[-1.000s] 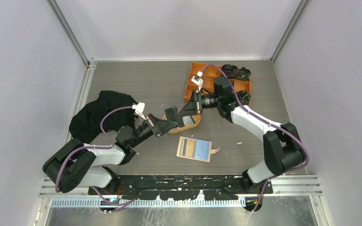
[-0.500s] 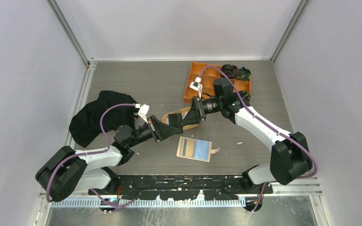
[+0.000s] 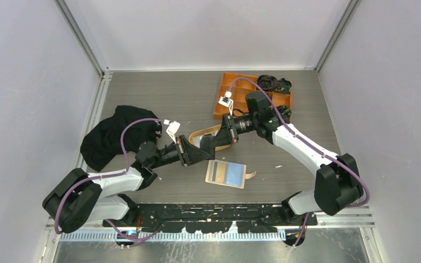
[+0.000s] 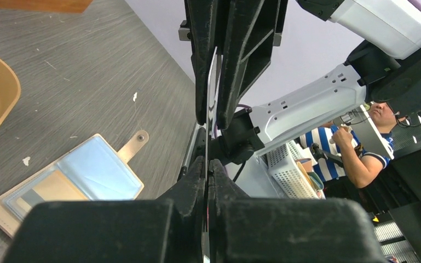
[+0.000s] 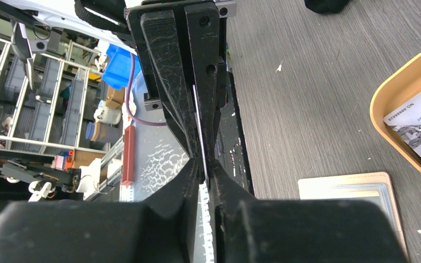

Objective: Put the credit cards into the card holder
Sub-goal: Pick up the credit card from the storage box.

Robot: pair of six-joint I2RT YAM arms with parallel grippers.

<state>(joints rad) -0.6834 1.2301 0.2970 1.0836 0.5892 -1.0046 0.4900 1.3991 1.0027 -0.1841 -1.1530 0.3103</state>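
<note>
A thin credit card (image 4: 207,145), seen edge-on, hangs in the air between my two grippers, above the table and left of the card holder. My left gripper (image 4: 208,161) (image 3: 202,149) is shut on its near edge. My right gripper (image 5: 205,167) (image 3: 206,146) faces the left one, and its fingers straddle the same card (image 5: 197,126) with a narrow gap. The card holder (image 3: 225,173) (image 4: 76,181) (image 5: 356,189) lies open and flat on the table, a pale blue face on its right half. A light grey card (image 5: 419,118) rests in the oval tray (image 5: 394,93).
The oval tan tray (image 3: 205,130) sits just behind the two grippers. An orange compartment box (image 3: 241,93) stands at the back, with dark items (image 3: 274,83) in its right-hand compartments. A black cloth (image 3: 115,134) lies at the left, under the left arm's cable.
Both grippers have moved off the tray, toward the front, staying tip to tip. The left arm moved slightly toward the front. The right jaws widened, then narrowed again.
</note>
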